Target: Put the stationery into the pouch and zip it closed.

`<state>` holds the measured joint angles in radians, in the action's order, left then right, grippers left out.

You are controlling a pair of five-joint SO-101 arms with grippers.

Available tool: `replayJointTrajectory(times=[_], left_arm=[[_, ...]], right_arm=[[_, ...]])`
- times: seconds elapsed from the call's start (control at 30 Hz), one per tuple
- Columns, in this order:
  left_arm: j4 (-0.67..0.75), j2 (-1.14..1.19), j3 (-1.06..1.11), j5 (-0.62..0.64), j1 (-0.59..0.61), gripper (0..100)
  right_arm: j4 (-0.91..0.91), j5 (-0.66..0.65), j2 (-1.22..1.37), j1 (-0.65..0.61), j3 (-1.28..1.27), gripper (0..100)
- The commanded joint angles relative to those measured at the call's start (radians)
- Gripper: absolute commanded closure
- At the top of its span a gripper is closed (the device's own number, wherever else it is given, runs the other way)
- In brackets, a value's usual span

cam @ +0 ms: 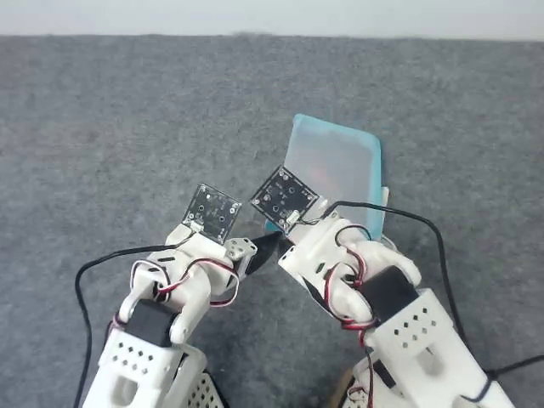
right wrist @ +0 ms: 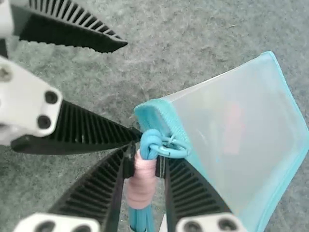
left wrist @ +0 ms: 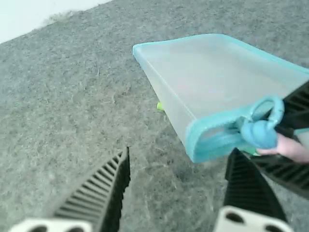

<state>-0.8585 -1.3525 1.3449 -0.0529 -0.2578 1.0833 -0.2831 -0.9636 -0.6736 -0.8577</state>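
The translucent pouch (cam: 333, 166) with teal edging lies on the grey carpet just beyond both arms. Faint pink and orange shapes (right wrist: 232, 121) show through its wall. The zipper's teal ring (right wrist: 166, 145) sits at the pouch corner nearest the arms. My right gripper (right wrist: 145, 159) is shut on the pink pull tab (right wrist: 141, 183) hanging from that ring. My left gripper (left wrist: 181, 152) is open, its fingers (left wrist: 108, 186) apart on either side of the same corner of the pouch (left wrist: 217, 82), not touching it. The pull (left wrist: 263, 128) is just beside it.
Grey carpet (cam: 127, 127) covers the whole table, with free room to the left and far side. A pale wall edge runs along the back. Black cables (cam: 425, 225) loop off both arms. A small green speck (left wrist: 159, 106) shows beside the pouch.
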Motion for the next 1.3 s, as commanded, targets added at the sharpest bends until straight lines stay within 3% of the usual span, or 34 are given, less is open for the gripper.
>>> replayJointTrajectory(times=[0.0, 0.23, 0.57, 1.0, 1.27], left_arm=[[0.095, 0.018, 0.001, -0.005, 0.020, 70], [0.163, 0.020, 0.038, -0.012, 0.057, 70], [0.114, 0.012, 0.031, -0.012, 0.052, 70], [0.319, 0.020, 0.114, -0.011, 0.052, 73], [0.325, 0.020, 0.117, -0.005, 0.052, 70]], right_arm=[[0.045, -0.031, -0.035, -0.048, 0.032, 99.2], [0.148, -0.051, -0.035, -0.102, 0.129, 99.2], [0.157, -0.049, -0.024, -0.081, 0.219, 99.2], [0.263, -0.103, -0.033, -0.179, 0.232, 99.2], [0.263, -0.127, -0.035, -0.222, 0.181, 99.2]])
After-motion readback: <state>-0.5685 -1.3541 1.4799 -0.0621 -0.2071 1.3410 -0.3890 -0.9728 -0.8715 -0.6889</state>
